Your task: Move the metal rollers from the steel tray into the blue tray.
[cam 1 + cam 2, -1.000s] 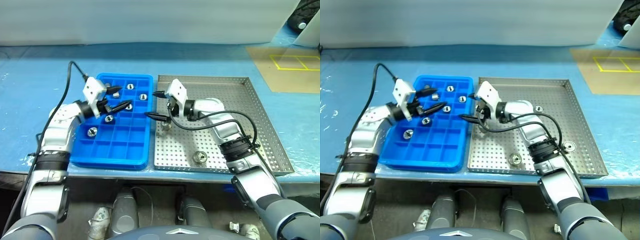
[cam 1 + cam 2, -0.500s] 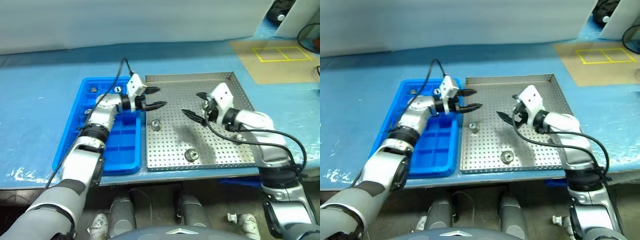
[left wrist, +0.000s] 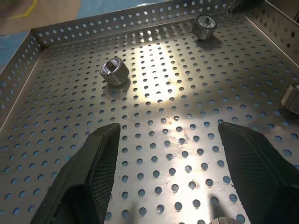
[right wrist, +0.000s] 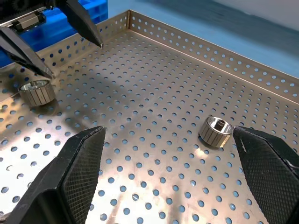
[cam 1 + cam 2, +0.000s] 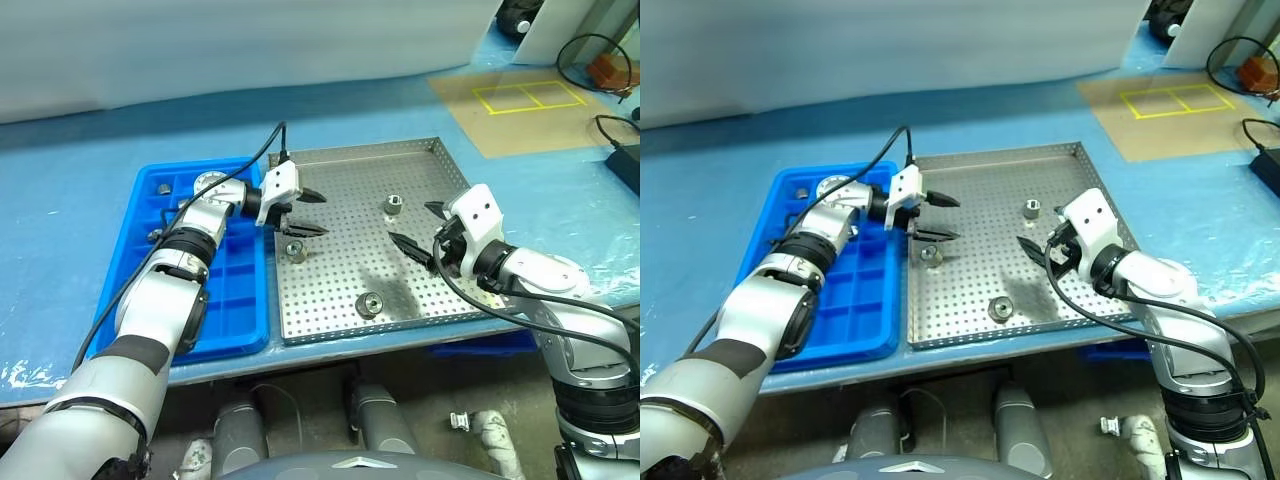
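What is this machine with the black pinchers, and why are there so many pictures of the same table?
It is a robot with two arms. Each arm ends in a gripper, a pincher with two black fingers. Two pictures come from cameras on its head, looking down at the table. The other two come from small cameras on its wrists, looking out between the fingers.

On the table sits a steel tray full of little holes. Beside it is a blue tray with square pockets. Shiny metal rollers lie on the steel tray, and a few sit in the blue tray's pockets.

The left gripper hangs open above one roller near the steel tray's edge. The right gripper is open too. Neither one holds anything.
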Robot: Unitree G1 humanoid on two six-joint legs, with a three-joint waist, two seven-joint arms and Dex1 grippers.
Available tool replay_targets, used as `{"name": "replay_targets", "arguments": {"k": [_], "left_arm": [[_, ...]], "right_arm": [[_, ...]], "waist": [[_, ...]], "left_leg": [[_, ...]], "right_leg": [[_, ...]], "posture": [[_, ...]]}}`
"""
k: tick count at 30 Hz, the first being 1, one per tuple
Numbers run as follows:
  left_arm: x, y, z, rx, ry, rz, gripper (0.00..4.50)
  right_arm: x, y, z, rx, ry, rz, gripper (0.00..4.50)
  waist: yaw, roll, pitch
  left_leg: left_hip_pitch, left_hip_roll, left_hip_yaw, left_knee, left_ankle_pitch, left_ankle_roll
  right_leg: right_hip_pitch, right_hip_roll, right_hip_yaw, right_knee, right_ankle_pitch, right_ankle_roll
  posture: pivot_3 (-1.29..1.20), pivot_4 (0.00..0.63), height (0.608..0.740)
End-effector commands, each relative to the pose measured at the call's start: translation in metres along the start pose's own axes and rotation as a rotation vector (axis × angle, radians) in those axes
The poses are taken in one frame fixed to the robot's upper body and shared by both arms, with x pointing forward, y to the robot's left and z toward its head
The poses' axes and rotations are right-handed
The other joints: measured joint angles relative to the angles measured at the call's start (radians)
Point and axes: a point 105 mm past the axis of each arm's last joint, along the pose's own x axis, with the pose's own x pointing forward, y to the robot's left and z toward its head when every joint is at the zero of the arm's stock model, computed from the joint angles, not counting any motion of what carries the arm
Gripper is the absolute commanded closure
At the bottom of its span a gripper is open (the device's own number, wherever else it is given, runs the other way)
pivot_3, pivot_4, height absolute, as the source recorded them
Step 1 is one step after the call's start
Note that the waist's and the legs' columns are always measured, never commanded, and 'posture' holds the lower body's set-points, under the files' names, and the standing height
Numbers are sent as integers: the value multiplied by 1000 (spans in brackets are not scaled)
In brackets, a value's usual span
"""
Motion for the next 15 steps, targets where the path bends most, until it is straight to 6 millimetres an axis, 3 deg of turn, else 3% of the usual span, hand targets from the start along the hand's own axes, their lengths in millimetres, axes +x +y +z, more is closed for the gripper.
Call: {"name": "replay_targets", "arguments": {"k": [1, 8, 11, 15], "left_arm": [[18, 9, 32, 0, -143, 37, 985], [61, -5, 31, -49, -172, 43, 985], [79, -4, 28, -81, -148, 110, 985], [96, -19, 32, -118, -186, 44, 985]], "right_arm": [[-1, 2, 13, -21, -48, 0, 0], [-13, -6, 17, -17, -45, -49, 0], [-25, -13, 18, -20, -32, -105, 0], [-42, -19, 14, -13, -5, -177, 0]], "waist": [[3, 0, 0], [4, 0, 0], [-7, 0, 0], [-22, 0, 0]], "left_leg": [[0, 0, 0, 0, -1, 1], [0, -1, 1, 2, -3, 6], [0, -1, 1, 3, -3, 6], [0, -2, 1, 6, -5, 8]], "right_leg": [[1, -1, 0, -1, 0, 0], [2, -2, 1, -3, 0, 0], [2, -1, 1, -3, 0, 0], [4, -2, 1, -4, 0, 0]], "posture": [[-611, 150, 740], [-679, 150, 740], [-735, 150, 740], [-780, 150, 740]]}}
